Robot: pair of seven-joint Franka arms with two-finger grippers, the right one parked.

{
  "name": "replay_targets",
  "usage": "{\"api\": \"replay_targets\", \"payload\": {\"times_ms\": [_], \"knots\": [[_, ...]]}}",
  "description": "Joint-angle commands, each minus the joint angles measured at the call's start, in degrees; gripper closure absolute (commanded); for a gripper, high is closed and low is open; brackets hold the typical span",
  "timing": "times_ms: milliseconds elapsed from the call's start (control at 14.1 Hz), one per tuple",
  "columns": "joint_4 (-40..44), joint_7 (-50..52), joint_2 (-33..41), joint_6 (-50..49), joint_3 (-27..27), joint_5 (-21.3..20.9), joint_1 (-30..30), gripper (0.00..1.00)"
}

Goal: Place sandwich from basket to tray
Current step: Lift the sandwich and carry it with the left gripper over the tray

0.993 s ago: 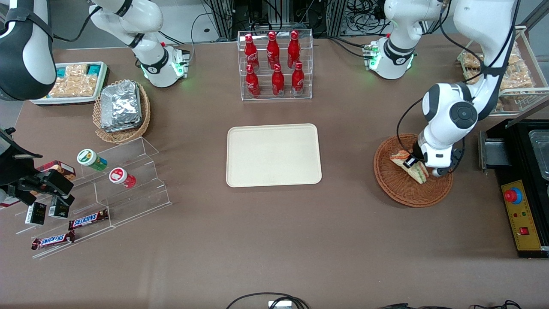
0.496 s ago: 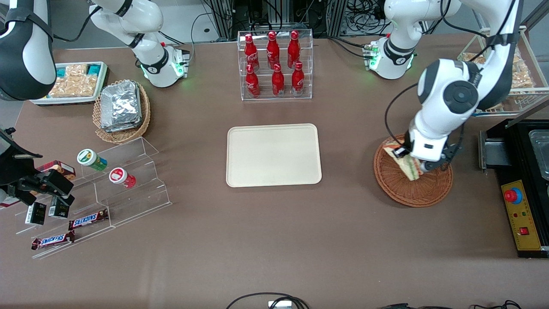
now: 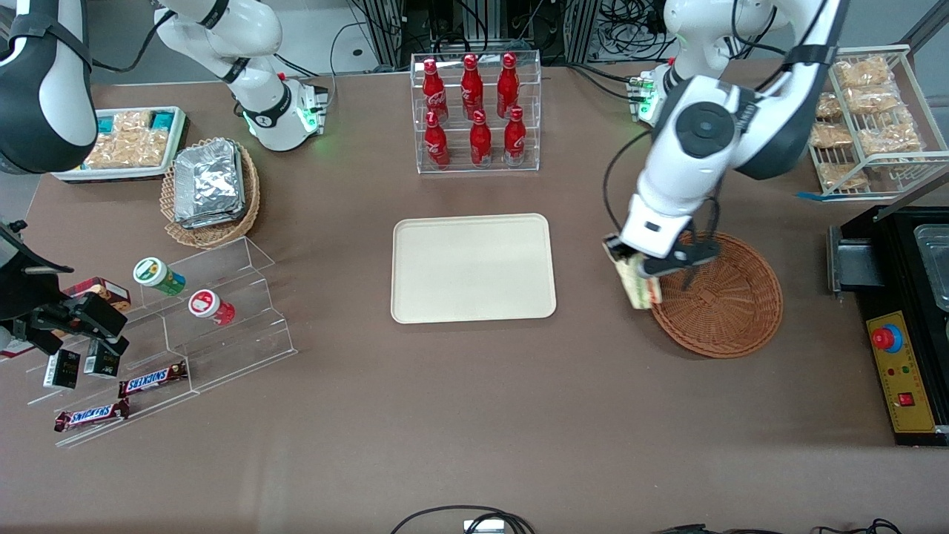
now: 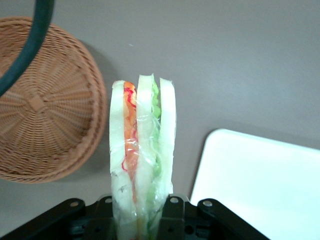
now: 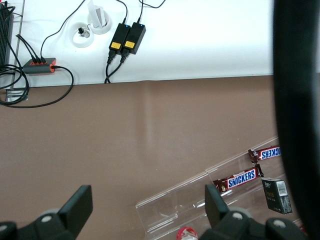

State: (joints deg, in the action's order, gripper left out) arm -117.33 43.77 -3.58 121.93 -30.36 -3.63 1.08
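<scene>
Carrying the sandwich (image 3: 638,282) clear of the basket (image 3: 730,304), the left arm's pincer (image 3: 642,276) is now hanging just over the basket's rim on the side facing the tray (image 3: 472,268) — a second ago it was down inside the wicker with the sandwich lying on the weave, and half a second ago it was only beginning to rise. The basket is now sitting empty, so the pick looks done and the carry is underway; what is left, by my reading, is the crossing to the tray and the release.

In the wrist view the sandwich (image 4: 142,160) is standing upright on its edge, with the pincer (image 4: 145,220) closed on its lower end. The black fingers (image 4: 172,215) are pressing against the bread slices from both sides, and the orange and green filling layers are showing through the clear wrap. The wedge is sticking straight out from between the fingers, not tilted.

Below it the bare brown tabletop (image 4: 240,65) is showing, with the basket (image 4: 45,115) to one side and a corner of the tray (image 4: 260,185) to the other — the sandwich is hanging between the two, touching neither. The tray is lying bare, nearer the parked arm's end than the basket, with a strip of tabletop between them
</scene>
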Motion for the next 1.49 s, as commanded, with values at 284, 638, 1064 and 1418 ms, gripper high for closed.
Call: {"api": "replay_targets", "payload": {"times_ms": [284,638,1064,1418], "knots": [[2.4,0.0,-9.1,3.2,-9.2,-8.6,0.4,1.00],[2.8,0.9,-15.0,5.0,-13.7,-11.5,0.3,1.00],[6.8,11.8,-26.0,5.7,-13.7,-21.4,-6.0,1.00],[9.0,19.0,-33.6,5.9,-13.6,-29.5,-8.7,1.00]]}}
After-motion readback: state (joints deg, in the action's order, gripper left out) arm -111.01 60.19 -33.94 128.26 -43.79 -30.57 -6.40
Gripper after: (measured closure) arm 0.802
